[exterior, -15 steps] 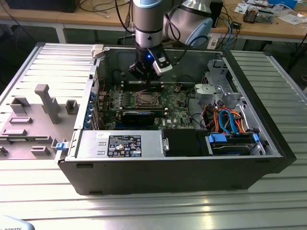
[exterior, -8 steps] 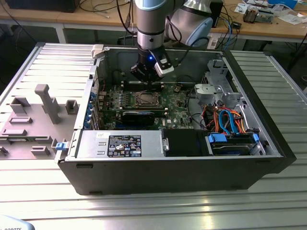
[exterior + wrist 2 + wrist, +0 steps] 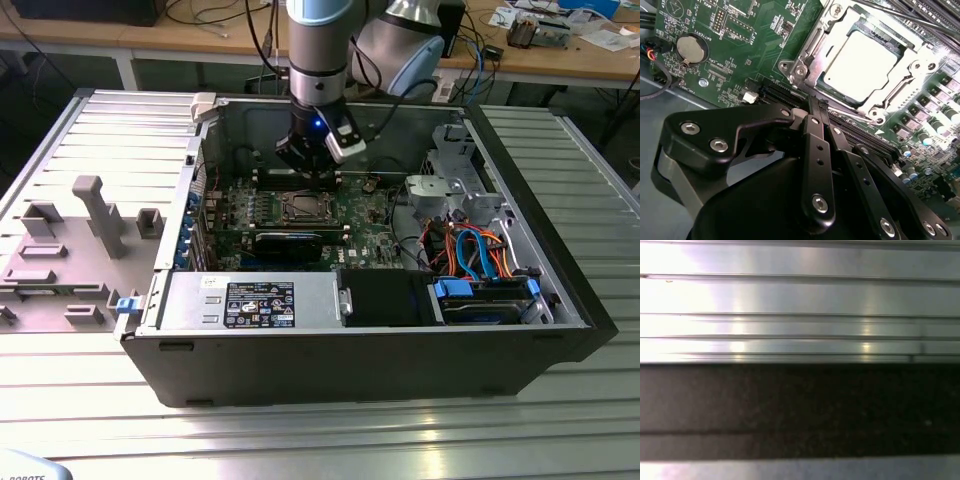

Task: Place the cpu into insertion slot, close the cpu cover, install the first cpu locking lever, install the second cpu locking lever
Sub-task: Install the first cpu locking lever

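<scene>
End effector [image 3: 816, 107], fingers together, is hovering beside the cpu [image 3: 862, 60]; cover [image 3: 840, 27] seemingly closed—press levers squarely.

I see a ribbed metal table [image 3: 560, 420] carrying the open computer case [image 3: 370, 350], with a grey fixture plate [image 3: 70, 250] lying just beside it.

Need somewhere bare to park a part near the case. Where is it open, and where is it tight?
Open: ribbed table in front of the case. Partly open: grey fixture plate, between its upright blocks. Crowded: around the insertion slot beneath the gripper, and the cable bundle.
</scene>
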`<state>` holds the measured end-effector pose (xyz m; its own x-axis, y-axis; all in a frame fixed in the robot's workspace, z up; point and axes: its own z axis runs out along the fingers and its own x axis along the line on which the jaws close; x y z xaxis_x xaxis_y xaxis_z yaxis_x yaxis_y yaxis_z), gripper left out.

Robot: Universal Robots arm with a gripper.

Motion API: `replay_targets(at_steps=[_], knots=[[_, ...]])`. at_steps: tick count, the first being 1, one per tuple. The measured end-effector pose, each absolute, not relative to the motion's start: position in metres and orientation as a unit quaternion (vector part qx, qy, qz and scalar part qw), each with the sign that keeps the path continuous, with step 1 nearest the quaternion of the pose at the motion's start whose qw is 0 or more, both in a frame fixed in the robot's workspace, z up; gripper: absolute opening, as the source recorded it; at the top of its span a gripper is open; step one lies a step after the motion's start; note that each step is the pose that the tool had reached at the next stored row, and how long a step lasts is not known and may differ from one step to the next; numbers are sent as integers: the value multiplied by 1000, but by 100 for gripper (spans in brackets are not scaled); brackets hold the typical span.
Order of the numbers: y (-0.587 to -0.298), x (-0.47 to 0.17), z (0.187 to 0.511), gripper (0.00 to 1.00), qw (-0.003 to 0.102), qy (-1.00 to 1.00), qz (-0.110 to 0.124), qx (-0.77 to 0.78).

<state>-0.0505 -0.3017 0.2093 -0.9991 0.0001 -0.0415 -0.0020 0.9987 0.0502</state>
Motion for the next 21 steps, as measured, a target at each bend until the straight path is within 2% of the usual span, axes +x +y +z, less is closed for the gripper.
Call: replay_targets(at_steps=[8, 12, 21], knots=[[-302, -48, 208, 11, 17, 1000, 25, 2], [-302, -46, 206, 11, 11, 1000, 25, 2], [-302, -45, 206, 11, 11, 1000, 25, 2]])
